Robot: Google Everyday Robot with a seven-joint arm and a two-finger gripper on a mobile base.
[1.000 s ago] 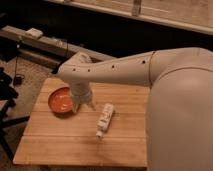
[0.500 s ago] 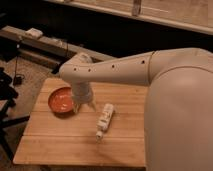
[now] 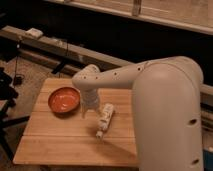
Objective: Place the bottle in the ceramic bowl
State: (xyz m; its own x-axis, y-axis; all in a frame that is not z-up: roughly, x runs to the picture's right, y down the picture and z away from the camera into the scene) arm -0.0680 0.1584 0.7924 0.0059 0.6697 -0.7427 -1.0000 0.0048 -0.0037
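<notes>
Nudged slightly toward the bottle [image 3: 105, 119], the gripper [image 3: 89, 109] hangs between it and the ceramic bowl [image 3: 64, 99]; it is partly open. Both rest on a slatted wooden table [image 3: 60, 142], with a dim room behind.

An orange-red glossy bowl [image 3: 63, 100] with a darker rim and a cream, white-capped bottle [image 3: 105, 118] lie on a pale wooden table [image 3: 65, 142] striped with plank lines. The off-white gripper [image 3: 89, 111] hangs between them on an off-white arm [image 3: 165, 95] dotted with dark holes.
</notes>
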